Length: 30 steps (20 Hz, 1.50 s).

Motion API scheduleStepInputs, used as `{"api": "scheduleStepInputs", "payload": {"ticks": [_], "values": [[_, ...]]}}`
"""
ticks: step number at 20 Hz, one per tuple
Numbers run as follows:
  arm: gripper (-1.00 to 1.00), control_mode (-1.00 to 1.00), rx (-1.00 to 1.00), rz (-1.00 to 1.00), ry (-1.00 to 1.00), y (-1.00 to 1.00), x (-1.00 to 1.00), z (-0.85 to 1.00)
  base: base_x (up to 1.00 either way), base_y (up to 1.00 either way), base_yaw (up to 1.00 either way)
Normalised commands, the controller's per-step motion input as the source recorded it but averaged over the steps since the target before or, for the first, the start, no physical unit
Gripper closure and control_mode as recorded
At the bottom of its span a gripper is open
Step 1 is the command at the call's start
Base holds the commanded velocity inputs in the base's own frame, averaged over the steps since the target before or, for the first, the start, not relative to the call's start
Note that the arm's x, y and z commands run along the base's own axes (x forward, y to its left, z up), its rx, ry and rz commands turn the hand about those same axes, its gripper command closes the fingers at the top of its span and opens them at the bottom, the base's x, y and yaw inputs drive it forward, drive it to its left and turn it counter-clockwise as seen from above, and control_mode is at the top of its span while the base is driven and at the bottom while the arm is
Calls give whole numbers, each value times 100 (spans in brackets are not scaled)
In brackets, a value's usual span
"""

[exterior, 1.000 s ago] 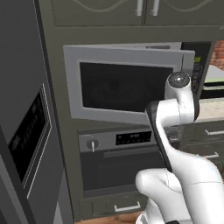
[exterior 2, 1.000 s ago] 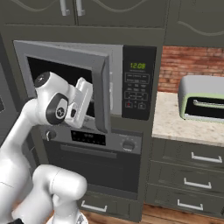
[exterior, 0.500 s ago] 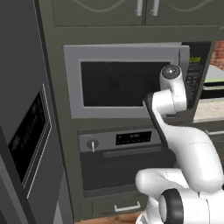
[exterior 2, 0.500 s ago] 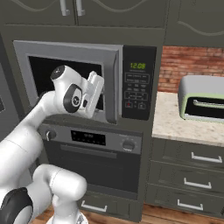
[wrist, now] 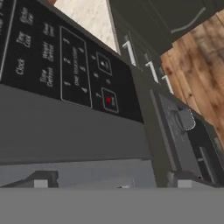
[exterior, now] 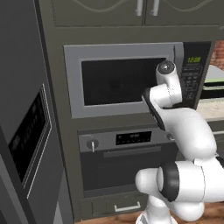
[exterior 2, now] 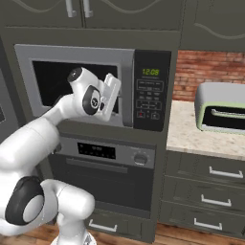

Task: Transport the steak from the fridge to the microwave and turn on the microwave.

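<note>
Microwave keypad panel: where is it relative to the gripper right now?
In the right base view the keypad panel sits just right of the gripper, at the microwave door's right edge, above the oven.

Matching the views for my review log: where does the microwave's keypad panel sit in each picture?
Left base view: keypad panel at upper right, beside the door.
Right base view: centre, right of the door.
Hand view: upper left, seen rolled.
Shared landmark: the oven knob.

microwave (exterior 2: 95,86) cavity hidden behind shut door, tool (exterior 2: 113,94) jaws unclear
</note>
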Motion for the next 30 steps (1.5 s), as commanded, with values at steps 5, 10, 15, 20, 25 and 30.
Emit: {"api": "scheduleStepInputs", "payload": {"ticks": [5, 10, 15, 20, 25, 30], "values": [[-100, -100, 0, 0, 0, -14, 60, -5, 0, 0, 0], [-100, -100, 0, 0, 0, -6, 42, -11, 0, 0, 0], [-100, -100, 0, 0, 0, 7, 13, 0, 0, 0, 0], [-100, -100, 1, 0, 3, 9, -5, 1, 0, 0, 0], [-100, -100, 5, 0, 9, 17, -19, 0, 0, 0, 0], [-100, -100, 4, 0, 5, 19, -18, 0, 0, 0, 0]]}}
